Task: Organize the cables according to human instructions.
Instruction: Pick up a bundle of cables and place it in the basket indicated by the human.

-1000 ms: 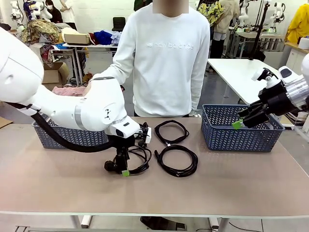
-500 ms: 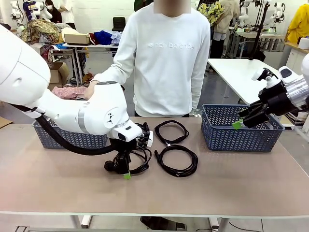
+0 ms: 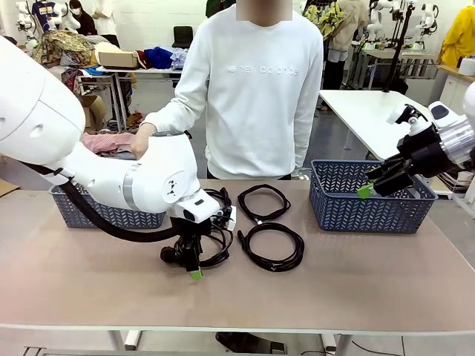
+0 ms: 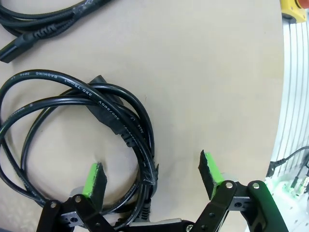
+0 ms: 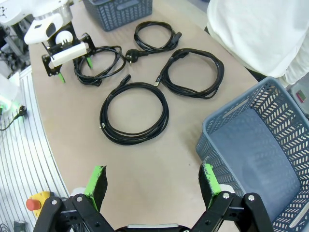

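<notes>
- Now our left jaws stand apart, straddling one cable [image 4: 120,130] left of centre on the surface [image 3: 89,297], we judge to pinch it.
- Three more cables [image 5: 135,113] lie mid-frame.
- Our right jaws hang apart by the basket [image 3: 371,211] at frame right, probably waiting.

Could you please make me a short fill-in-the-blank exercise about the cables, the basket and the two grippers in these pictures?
1. ____ coiled cables lie on the table.
2. The left gripper is over one cable, with some strands between its jaws, which are ____.
3. The basket beside the right gripper holds ____ cables.

Missing words: four; open; no.
</notes>
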Controlling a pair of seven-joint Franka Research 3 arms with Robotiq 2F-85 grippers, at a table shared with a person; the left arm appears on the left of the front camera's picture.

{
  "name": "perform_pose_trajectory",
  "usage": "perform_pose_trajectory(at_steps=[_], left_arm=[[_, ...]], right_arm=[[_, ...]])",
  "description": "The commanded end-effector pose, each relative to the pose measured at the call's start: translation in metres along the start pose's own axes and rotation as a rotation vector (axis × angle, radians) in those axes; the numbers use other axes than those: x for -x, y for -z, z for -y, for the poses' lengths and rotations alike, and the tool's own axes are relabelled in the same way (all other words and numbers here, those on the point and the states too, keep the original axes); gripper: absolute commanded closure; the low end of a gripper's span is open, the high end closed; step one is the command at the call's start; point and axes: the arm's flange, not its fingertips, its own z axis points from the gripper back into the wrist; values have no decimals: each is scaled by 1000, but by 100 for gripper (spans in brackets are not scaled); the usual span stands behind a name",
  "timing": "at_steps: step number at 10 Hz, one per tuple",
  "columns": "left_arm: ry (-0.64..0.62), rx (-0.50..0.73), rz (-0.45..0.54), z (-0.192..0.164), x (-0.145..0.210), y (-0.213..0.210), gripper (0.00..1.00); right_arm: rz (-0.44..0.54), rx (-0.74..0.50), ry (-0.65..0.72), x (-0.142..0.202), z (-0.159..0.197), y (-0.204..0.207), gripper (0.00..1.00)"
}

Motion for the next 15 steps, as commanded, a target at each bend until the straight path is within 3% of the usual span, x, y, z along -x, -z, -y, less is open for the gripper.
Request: perform_pose_trajectory(at_steps=[1,4,5,14,15], left_arm=[[-8,-30,-24,-2,-2,3,0],[7,-24,-34,-3,-3,5,0],[21,-32,-37,-4,-3,5,7],[24,-31,-37,-3,-1,2,95],[29,-22,-41,-3,-1,1,100]], right_arm=[[27,-14,-21,0,4,2,0],[27,-14,-21,0,4,2,0],[27,-14,-21,0,4,2,0],[27,-14,-21,0,4,2,0],[27,-14,-21,0,4,2,0]])
